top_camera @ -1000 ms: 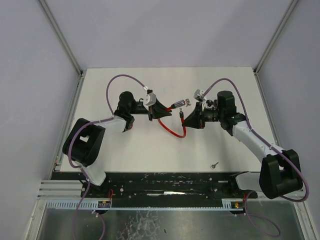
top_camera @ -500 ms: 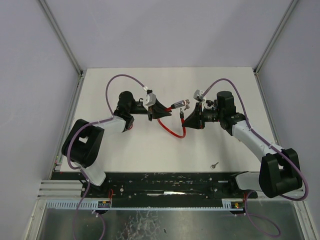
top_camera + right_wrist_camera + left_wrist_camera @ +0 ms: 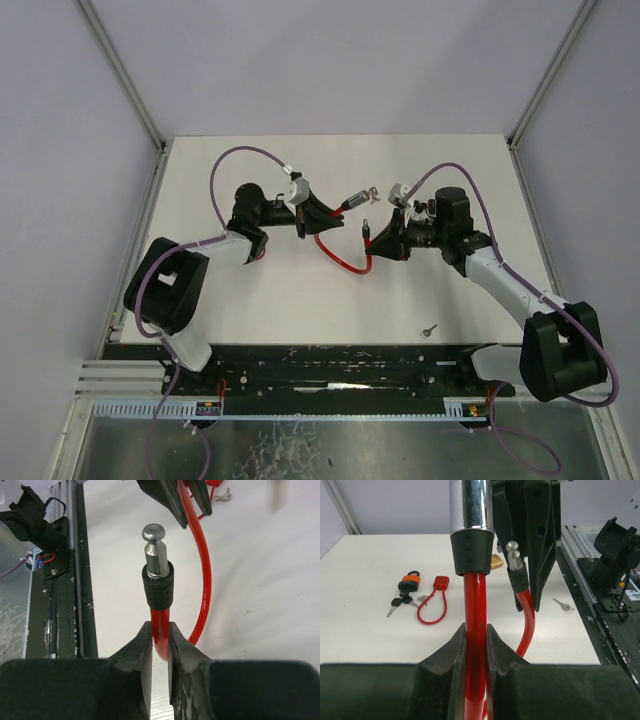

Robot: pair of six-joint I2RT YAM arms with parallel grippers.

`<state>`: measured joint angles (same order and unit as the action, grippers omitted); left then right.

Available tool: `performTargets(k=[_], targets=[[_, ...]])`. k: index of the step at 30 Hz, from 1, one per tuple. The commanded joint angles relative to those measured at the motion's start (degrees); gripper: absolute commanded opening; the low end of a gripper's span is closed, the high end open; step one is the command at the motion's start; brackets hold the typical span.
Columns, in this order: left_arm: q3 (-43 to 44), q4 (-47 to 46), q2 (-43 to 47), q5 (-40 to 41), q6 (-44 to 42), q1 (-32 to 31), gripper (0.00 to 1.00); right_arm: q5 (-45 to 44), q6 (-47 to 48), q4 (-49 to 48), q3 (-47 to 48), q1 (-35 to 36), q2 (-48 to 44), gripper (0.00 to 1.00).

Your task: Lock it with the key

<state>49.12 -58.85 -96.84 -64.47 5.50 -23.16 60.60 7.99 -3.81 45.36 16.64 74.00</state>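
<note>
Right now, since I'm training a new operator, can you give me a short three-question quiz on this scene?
1. True or false: the metal pin on the red cable already sits inside the chrome lock body.
2. Which of these lies on the table in the left wrist view? A) an orange padlock B) a blue screwdriver C) a green cup
3. Short answer: is it the left hand or the right hand that grips the red cable next to the metal pin?

Key: 1 false; 2 A; 3 right hand.
</note>
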Motion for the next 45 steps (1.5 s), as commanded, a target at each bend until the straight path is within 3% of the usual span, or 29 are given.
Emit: performTargets(k=[1, 5, 17, 23, 34, 45], targets=[[2.1, -17.0, -2.4, 1.8, 13.5, 0.1, 0.0, -4.9, 1.3, -7.1, -2.1, -0.4, -2.7, 0.0], [2.9, -28.0, -6.0, 1.8, 23.7, 1.1, 0.0, -9.9, 5.1, -6.8, -2.9, -0.4, -3.0, 0.0], [3.3, -28.4, -13.5, 5.7, 16.5, 0.7, 0.0, -20.0, 4.2, -19.3, -6.4, -0.6, 2.7, 0.0], [3.2, -24.5, -13.7, 6.3, 12.7, 0.8, 0.0, -18.3, 0.7, -25.7, -7.3, -1.2, 5.4, 0.01], [4.0, -24.3, -14.9, 5.0, 13.9, 1.2, 0.0, -10.6, -5.2, -40.4, -10.9, -1.3, 10.5, 0.1], [4.3, -24.8, -15.2, 4.0, 14.8, 1.3, 0.0, -8.4, -4.1, -41.1, -11.4, -1.3, 12.6, 0.15]])
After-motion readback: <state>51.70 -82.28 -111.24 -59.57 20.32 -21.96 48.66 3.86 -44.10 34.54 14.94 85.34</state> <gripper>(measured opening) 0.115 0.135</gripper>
